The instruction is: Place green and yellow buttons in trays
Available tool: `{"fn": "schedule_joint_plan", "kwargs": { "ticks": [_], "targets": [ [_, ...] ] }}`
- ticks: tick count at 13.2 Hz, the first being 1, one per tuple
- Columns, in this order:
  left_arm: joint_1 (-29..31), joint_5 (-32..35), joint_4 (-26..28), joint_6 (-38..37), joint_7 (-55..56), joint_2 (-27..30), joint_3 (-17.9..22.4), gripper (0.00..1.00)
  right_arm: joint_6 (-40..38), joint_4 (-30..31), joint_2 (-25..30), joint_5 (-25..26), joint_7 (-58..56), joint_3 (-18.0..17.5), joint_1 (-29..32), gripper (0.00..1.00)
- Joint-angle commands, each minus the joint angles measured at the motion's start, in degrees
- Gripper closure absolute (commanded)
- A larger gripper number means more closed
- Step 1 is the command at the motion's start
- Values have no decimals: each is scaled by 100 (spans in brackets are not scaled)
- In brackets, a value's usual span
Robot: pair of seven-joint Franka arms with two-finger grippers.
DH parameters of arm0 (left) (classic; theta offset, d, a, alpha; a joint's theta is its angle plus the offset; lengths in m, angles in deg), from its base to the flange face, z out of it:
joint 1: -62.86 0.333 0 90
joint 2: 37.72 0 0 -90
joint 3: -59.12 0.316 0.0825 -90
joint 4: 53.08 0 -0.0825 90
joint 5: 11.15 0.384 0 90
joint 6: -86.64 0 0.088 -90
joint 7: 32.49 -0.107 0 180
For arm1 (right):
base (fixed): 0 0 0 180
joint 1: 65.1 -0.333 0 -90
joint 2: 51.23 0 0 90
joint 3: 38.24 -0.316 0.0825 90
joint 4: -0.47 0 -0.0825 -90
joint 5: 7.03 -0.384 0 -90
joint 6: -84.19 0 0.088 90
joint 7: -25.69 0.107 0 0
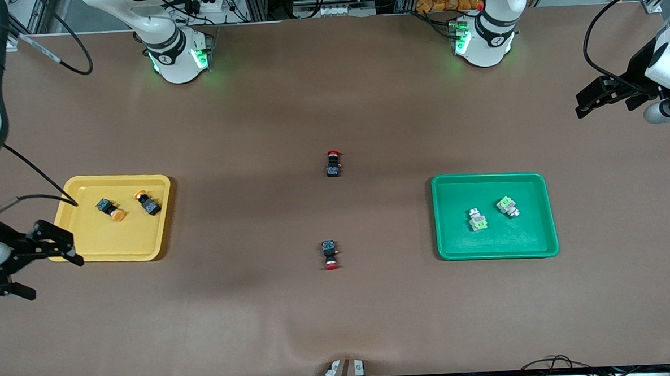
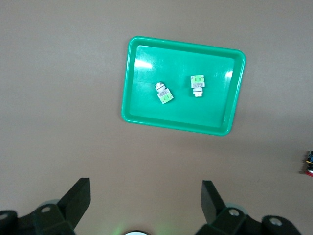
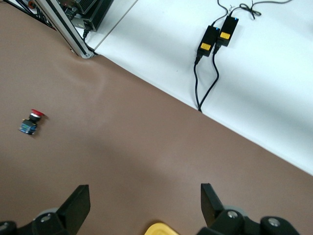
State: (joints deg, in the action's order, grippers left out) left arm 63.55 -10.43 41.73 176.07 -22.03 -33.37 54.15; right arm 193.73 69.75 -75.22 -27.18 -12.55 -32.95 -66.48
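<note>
While both arms hang raised at the two ends of the table, all four task buttons lie inside the trays. The yellow tray, a shallow rounded-corner plastic dish with a raised rim, sits toward the right arm's end and holds two yellow buttons with round orange-yellow caps on black bodies, lying on their sides, close together but apart. The green tray, of the same shape and glossy enough to show light spots in the left wrist view, sits toward the left arm's end and holds two green buttons with pale-green square caps on silver-grey bodies, also apart. Two red-capped switches lie on the bare table between the trays, one nearer the front camera than the other. The right gripper hangs just beside the yellow tray's outer edge, jaws spread and holding nothing. The left gripper hangs over the table's end past the green tray, jaws likewise spread and bare. The table is covered in a matte brown sheet, slightly rippled at the near edge. Two black power adapters with cables lie on the white floor.
</note>
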Motion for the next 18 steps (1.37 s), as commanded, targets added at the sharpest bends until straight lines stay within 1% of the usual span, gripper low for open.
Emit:
{"fn": "schedule_joint_plan", "kwargs": {
  "ticks": [1, 2, 3, 4, 5, 6, 8, 9, 10, 11, 12, 15, 17, 18],
  "targets": [
    [45, -125, 134, -22, -106, 154, 5, 0, -853, 86, 393, 186, 1165, 16, 6, 0],
    [45, -125, 134, -22, -106, 154, 14, 0, -1308, 139, 560, 561, 1448, -10, -3, 0],
    [37, -125, 134, -22, -106, 154, 14, 0, -1583, 139, 640, 1078, 1503, -62, -64, 0],
    [45, -125, 134, -22, -106, 154, 14, 0, -1777, 139, 780, 1466, 1521, -211, -100, 0],
    [45, -125, 134, -22, -106, 154, 14, 0, -2023, 139, 833, 1740, 1512, -256, -83, 0],
    [45, -125, 134, -22, -106, 154, 14, 0, -2434, 139, 956, 1864, 1529, -256, -48, 0],
    [45, -125, 134, -22, -106, 154, 14, 0, -2701, 174, 1123, 1953, 1677, -221, -39, 0],
    [45, -125, 134, -22, -106, 163, 14, 0, -2954, 200, 1237, 1971, 2184, -247, -38, 0],
    [45, -125, 134, -22, -115, 163, 14, 0, -3044, 366, 1342, 1989, 2598, -265, -65, 0],
    [45, -125, 134, -31, -115, 163, 14, 0, -3027, 602, 1544, 2128, 2715, -283, -82, 0],
    [45, -125, 143, -31, -115, 163, 14, 0, -3018, 805, 1737, 2242, 2716, -396, -48, 0],
    [45, -125, 134, -31, -115, 163, 14, 0, -2825, 1683, 2475, 2375, 2716, -458, 32, 0],
    [45, -116, 117, -31, -115, 154, 14, 0, -2781, 1913, 2687, 2375, 2725, -459, 32, 0],
    [37, -116, 117, -22, -115, 154, 14, 0, -2624, 2019, 2775, 2384, 2725, -459, 32, 0]
  ]
}}
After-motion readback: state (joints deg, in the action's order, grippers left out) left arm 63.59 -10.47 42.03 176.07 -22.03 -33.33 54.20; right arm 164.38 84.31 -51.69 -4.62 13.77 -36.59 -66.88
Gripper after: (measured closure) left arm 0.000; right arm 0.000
